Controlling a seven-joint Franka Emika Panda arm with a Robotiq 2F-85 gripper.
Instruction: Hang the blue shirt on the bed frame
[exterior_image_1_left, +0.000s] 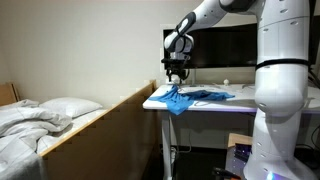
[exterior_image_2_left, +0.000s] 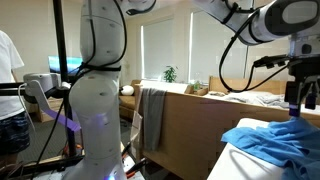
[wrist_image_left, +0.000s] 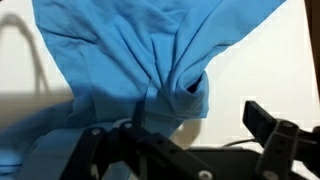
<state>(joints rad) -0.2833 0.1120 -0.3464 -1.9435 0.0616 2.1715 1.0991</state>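
Note:
The blue shirt (exterior_image_1_left: 197, 97) lies crumpled on the white table (exterior_image_1_left: 240, 103), with a corner drooping over the table's front edge. It also shows in an exterior view (exterior_image_2_left: 272, 140) and fills the wrist view (wrist_image_left: 130, 50), bunched into a fold. My gripper (exterior_image_1_left: 177, 76) hangs just above the shirt's bed-side end, also seen in an exterior view (exterior_image_2_left: 300, 97). In the wrist view the gripper (wrist_image_left: 178, 122) is open, its two black fingers wide apart on either side of the bunched fold. The wooden bed frame (exterior_image_1_left: 108, 125) stands beside the table.
The bed holds white bedding and a pillow (exterior_image_1_left: 60, 108). A grey cloth (exterior_image_2_left: 152, 115) hangs over the wooden frame (exterior_image_2_left: 195, 120). The robot's white base (exterior_image_1_left: 285, 164) stands by the table. A person (exterior_image_2_left: 10, 90) stands at the picture's edge near a monitor.

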